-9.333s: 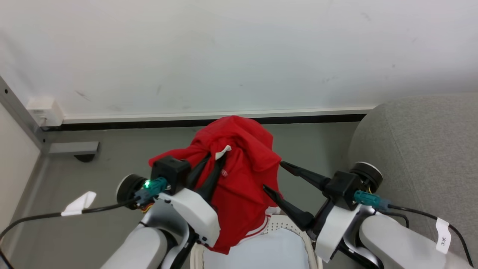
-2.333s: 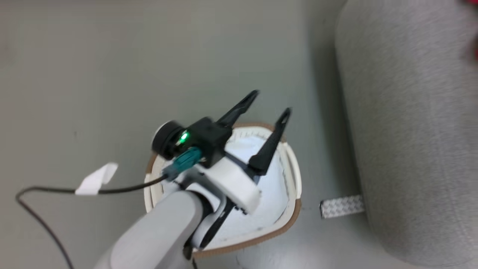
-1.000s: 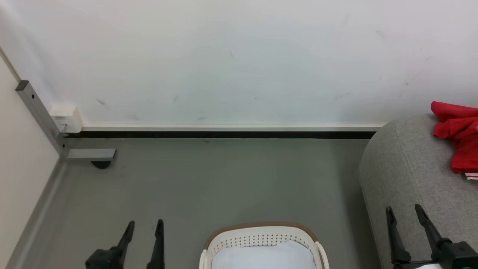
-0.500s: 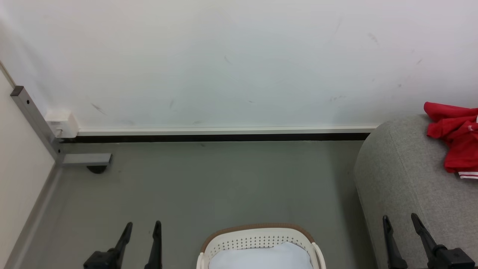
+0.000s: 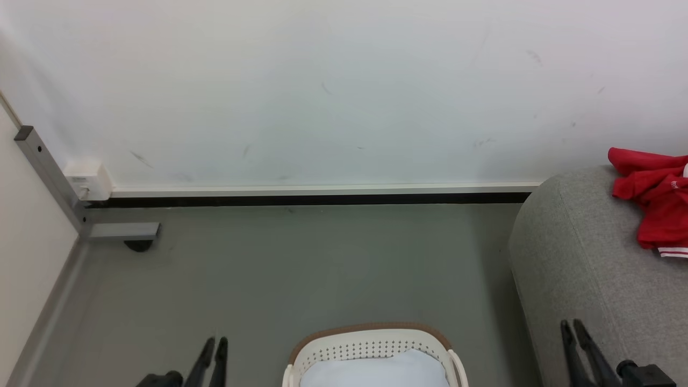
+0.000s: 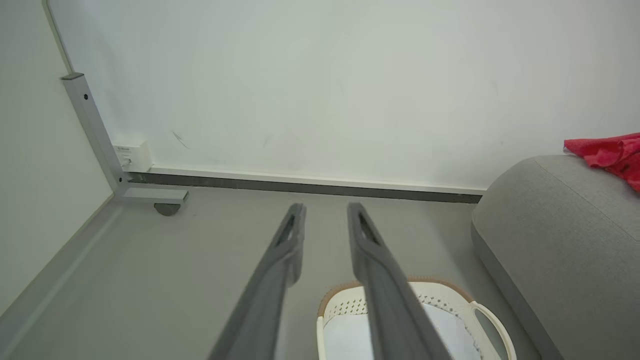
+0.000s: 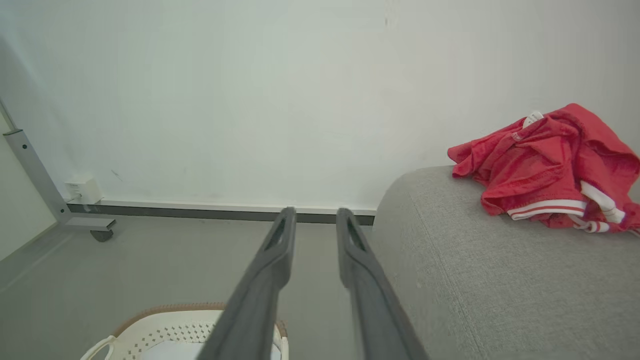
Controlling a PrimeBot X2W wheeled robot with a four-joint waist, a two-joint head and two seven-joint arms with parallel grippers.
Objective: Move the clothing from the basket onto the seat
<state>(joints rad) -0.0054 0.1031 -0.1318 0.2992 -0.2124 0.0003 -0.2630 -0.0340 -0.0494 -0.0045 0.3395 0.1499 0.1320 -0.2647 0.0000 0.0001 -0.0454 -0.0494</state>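
Clothing (image 7: 545, 160) near seat (image 7: 475, 290) edge, basket (image 5: 371, 344) beside seat, left pincer (image 6: 326, 206), right pincer (image 7: 315, 210) ajar, empty

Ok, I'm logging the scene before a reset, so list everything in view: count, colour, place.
clothing: one, red with white stripes, crumpled on the seat
seat: one, grey, at the floor's right side
basket: one, cream-white with brown rim, on the floor
sheet: one, pale blue-white, in the basket
wall box: one, white, low on the wall
metal post: one, grey, left corner
left gripper: one, dark, lower left, empty
right gripper: one, dark, lower right, empty
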